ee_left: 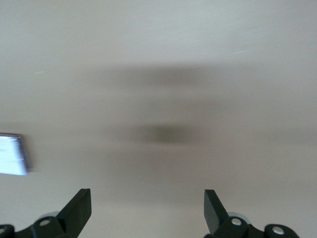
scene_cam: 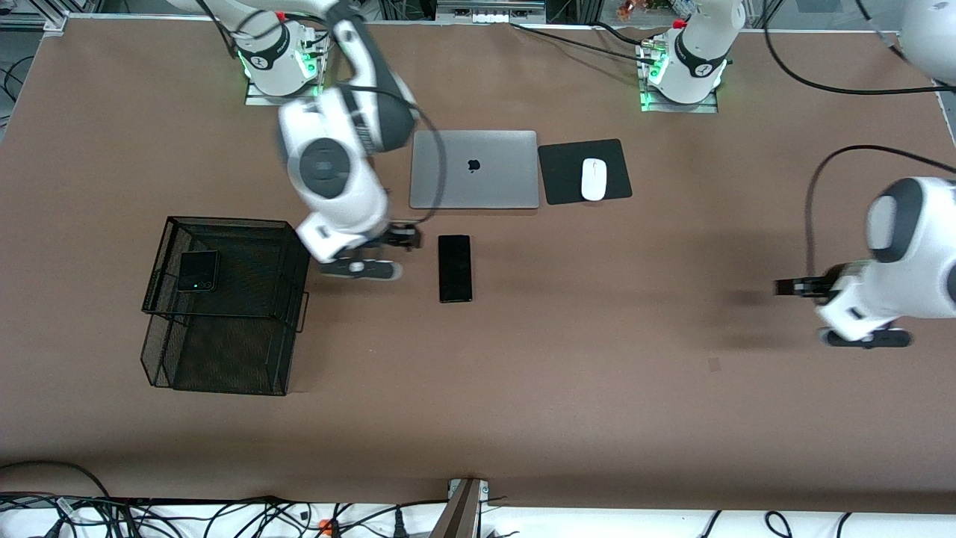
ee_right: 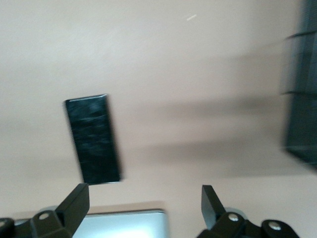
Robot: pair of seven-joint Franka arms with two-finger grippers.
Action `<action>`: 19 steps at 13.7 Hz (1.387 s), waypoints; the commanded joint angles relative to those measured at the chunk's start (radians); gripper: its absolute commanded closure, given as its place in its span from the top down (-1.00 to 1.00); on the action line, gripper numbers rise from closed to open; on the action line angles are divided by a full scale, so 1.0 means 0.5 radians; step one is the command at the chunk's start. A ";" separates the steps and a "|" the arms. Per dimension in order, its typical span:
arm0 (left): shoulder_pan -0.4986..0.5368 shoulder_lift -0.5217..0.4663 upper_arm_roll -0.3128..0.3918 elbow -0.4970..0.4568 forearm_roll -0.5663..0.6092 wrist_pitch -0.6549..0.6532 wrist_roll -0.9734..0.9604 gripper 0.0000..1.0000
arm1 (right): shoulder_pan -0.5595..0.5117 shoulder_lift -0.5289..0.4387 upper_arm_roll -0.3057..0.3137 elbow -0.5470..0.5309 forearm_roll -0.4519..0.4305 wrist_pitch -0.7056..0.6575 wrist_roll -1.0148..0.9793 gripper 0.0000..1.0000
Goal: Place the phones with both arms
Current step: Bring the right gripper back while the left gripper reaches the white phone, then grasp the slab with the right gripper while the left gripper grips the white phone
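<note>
We judge the long slim black slab (scene_cam: 455, 268) stiff, slick and thin (flat on the table), best pinched across its long edges; right gripper (scene_cam: 403, 237) beside it and left gripper (scene_cam: 793, 286) both gape wide, empty.

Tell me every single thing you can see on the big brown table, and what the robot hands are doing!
Phones: three, two black and one shining pale on the table near the left gripper. The small square phone lies on the top shelf of the basket; the long slim phone lies flat on the table, nearer the front camera than the laptop.
Basket: one, black wire mesh, toward the right arm's end of the table.
Laptop: one, grey, lid shut.
Mouse: one, white, on a black mouse pad beside the laptop.
Table: one, brown.
Right gripper: open, holding nothing, over the table between the basket and the long slim phone.
Left gripper: open, holding nothing, over bare table at the left arm's end.
</note>
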 commanded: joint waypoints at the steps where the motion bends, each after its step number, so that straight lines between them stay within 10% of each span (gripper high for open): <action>1: 0.282 0.007 -0.032 -0.090 0.087 0.174 0.287 1.00 | 0.107 0.200 0.042 0.074 0.036 0.171 0.198 1.00; 8: 0.929 0.225 -0.038 -0.308 0.087 1.051 0.910 1.00 | 0.224 0.528 0.054 0.049 0.026 0.656 0.122 1.00; 14: 1.062 0.400 -0.035 -0.308 0.084 1.303 1.067 1.00 | 0.218 0.673 0.107 0.043 0.039 0.878 0.091 1.00; 15: 1.080 0.424 -0.035 -0.311 0.084 1.304 1.067 1.00 | 0.221 0.676 0.107 0.046 0.036 0.881 0.091 0.63; 17: 1.102 0.455 -0.035 -0.311 0.084 1.307 1.074 1.00 | 0.218 0.658 0.107 0.049 0.033 0.866 0.048 -0.79; 19: 1.117 0.477 -0.035 -0.308 0.084 1.307 1.074 1.00 | 0.209 0.612 0.104 0.055 0.036 0.823 0.021 -1.00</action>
